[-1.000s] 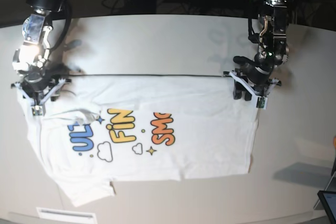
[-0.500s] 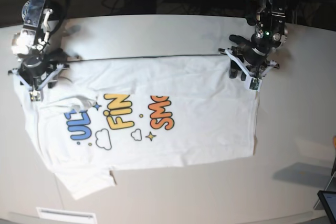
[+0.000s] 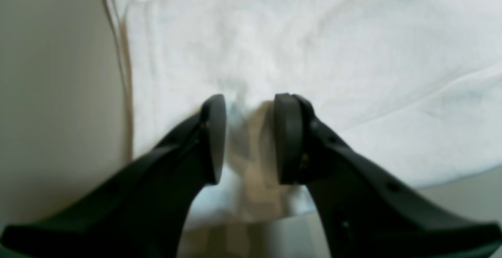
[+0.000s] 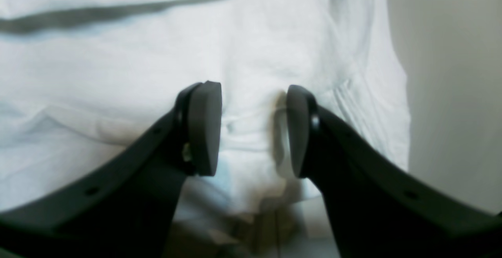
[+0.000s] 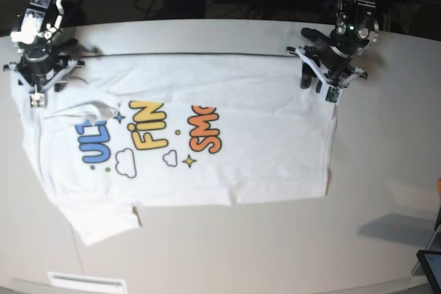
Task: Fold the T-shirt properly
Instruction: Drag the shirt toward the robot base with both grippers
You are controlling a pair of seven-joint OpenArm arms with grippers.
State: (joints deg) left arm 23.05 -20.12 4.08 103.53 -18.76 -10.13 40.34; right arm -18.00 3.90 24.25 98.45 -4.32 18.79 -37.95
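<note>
We see the T-shirt (image 5: pixel 207 142) spread on the worktop (image 5: pixel 386 170). The right hand (image 5: pixel 36 84) sits at its far left corner in the base view, the left hand (image 5: pixel 318 80) at its far right.

The black left gripper (image 5: pixel 329 74) is held at the far right and the black right gripper (image 5: pixel 38 77) at the far left, each clamped on white cloth.

The left end effector (image 3: pixel 249 138) reaches in from the bottom of the view, its 2 black fingers (image 3: pixel 213 136) set a little apart with a blurred bunch of white cloth pinched between the pads. That cloth belongs to the T-shirt (image 3: pixel 313 46), whose softly creased white fabric fills most of the view. Its hemmed edge runs down the left side, with bare beige counter (image 3: pixel 55 93) beyond it.
</note>
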